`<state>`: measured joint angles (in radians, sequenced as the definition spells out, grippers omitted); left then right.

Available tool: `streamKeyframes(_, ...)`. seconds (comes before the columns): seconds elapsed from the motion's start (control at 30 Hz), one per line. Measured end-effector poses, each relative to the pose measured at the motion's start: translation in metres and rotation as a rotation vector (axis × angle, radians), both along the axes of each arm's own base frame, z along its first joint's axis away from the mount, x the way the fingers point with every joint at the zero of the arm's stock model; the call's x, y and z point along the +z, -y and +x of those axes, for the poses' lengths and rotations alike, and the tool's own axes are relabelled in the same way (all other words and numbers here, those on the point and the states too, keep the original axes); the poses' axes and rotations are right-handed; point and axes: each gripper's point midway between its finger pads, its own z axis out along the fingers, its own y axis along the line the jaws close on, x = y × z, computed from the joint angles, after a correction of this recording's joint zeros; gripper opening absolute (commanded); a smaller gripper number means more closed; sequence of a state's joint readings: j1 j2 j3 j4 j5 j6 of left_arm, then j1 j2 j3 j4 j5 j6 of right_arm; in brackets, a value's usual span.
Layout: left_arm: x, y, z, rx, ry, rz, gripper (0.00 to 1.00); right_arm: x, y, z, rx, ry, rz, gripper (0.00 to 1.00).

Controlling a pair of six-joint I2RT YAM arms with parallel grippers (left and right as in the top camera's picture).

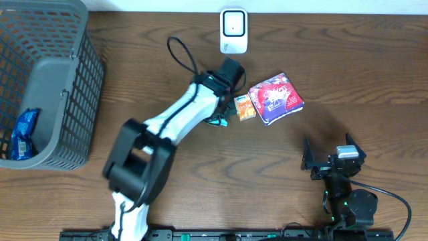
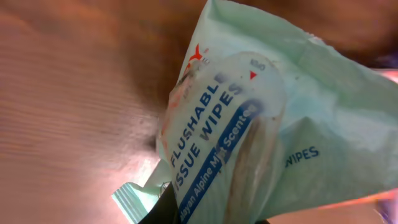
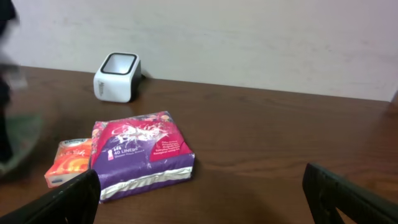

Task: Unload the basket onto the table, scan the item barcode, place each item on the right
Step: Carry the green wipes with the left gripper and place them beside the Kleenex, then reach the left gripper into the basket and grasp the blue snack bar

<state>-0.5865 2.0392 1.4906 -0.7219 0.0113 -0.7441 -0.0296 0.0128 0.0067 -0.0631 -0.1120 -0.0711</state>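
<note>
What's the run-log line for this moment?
left gripper: shut on wipes pack | right gripper: open, empty | scanner: far edge, pack not over it

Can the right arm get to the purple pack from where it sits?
Probably yes. The right gripper faces the purple pack across bare table, fingers open; the left gripper holds the wipes beside the pack, not between them.
</note>
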Motion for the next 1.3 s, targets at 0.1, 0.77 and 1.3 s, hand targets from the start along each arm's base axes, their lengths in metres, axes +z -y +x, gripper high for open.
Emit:
streamKeyframes(0.1, -0.019, 0.004, 0.002, 0.064, -0.015, -0.003, 0.08, 0.000, 0.000, 0.000, 0.000, 0.000, 0.000, 0.99)
streamKeyframes(0.77, 0.025, 0.029, 0.036, -0.103, 0.125, -0.190, 0.72, 0.000, 0.000, 0.000, 0.000, 0.000, 0.000, 0.99)
streamKeyframes(1.3, 0.301, -0.214, 0.052, 0.206, 0.795, 0.055, 0.73, 0.000, 0.000, 0.000, 0.000, 0.000, 0.000, 0.99)
